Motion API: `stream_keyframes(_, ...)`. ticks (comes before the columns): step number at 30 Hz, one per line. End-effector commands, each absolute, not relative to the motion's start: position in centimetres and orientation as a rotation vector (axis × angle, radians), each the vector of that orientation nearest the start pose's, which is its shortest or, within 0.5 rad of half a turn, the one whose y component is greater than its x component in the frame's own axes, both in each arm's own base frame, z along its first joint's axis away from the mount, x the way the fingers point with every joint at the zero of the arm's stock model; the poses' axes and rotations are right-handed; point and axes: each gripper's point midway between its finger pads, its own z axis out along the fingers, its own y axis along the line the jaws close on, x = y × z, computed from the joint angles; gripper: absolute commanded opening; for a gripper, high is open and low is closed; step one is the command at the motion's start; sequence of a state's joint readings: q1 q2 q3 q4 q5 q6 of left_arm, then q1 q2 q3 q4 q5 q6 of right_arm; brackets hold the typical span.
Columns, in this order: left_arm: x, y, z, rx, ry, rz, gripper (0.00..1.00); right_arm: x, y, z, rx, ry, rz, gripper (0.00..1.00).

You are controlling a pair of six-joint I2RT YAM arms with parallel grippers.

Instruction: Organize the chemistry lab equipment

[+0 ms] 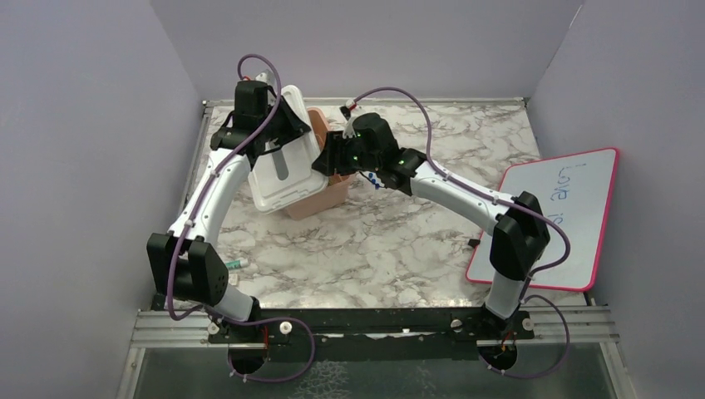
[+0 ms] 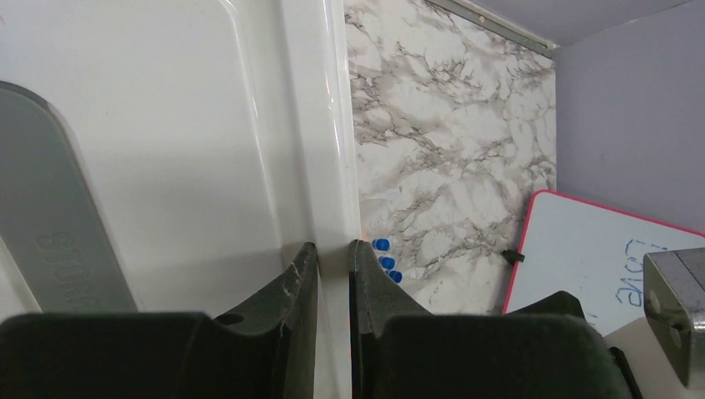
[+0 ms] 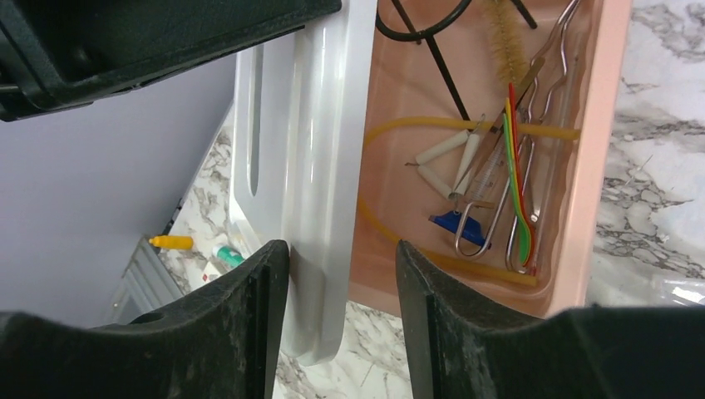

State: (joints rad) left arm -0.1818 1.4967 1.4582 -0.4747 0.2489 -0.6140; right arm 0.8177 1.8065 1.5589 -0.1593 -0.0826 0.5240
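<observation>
My left gripper (image 2: pixel 332 245) is shut on the rim of the white lid (image 2: pixel 166 150) and holds it tilted up beside the pink tub (image 1: pixel 320 201). The lid also shows in the top view (image 1: pixel 278 179). My right gripper (image 3: pixel 341 245) is open, with the lid's edge (image 3: pixel 320 166) between its fingers. Inside the tub (image 3: pixel 603 150) lie the black wire ring (image 3: pixel 420 29), small brush (image 3: pixel 503 37), tan tube (image 3: pixel 432 121), metal tongs (image 3: pixel 549 100), red-tipped stick (image 3: pixel 515 166) and a blue piece (image 3: pixel 456 223). Three tiny blue pieces (image 2: pixel 384 259) lie on the table.
The pink-framed whiteboard (image 1: pixel 549 216) lies at the right, a small black clip (image 2: pixel 513 256) at its edge. A green-capped item (image 3: pixel 226 254) and a yellow one (image 3: pixel 170 242) lie near the table's left front. Purple walls enclose the marble table (image 1: pixel 399 249).
</observation>
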Motion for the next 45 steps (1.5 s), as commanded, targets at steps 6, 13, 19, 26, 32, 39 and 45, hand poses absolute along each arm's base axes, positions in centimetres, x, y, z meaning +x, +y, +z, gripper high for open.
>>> stream_keyframes(6, 43.4, -16.5, 28.6, -0.267, 2.11, -0.768, 0.0, 35.4, 42.1, 20.5, -0.404, 2.13, 0.977, 0.49)
stream_keyframes(13, 44.0, -17.6, 27.7, -0.26, 2.125, -0.803, 0.04, 36.0, 41.0, 19.0, -0.391, 2.165, 0.915, 0.44)
stream_keyframes(19, 44.2, -17.9, 27.5, -0.235, 2.124, -0.813, 0.25, 36.7, 40.0, 18.4, -0.351, 2.183, 0.863, 0.32)
stream_keyframes(26, 44.4, -16.1, 27.3, -0.232, 2.14, -0.714, 0.51, 37.0, 39.4, 17.9, -0.326, 2.201, 0.828, 0.2)
stream_keyframes(32, 44.1, -13.3, 28.0, -0.24, 2.127, -0.632, 0.59, 37.8, 38.8, 18.0, -0.304, 2.206, 0.795, 0.19)
stream_keyframes(39, 41.9, -8.1, 28.8, -0.286, 2.098, -0.5, 0.65, 38.1, 38.0, 18.5, -0.328, 2.216, 0.82, 0.19)
stream_keyframes(45, 38.3, -4.5, 25.9, -0.389, 2.114, -0.35, 0.65, 38.3, 37.7, 18.3, -0.374, 2.239, 0.829, 0.21)
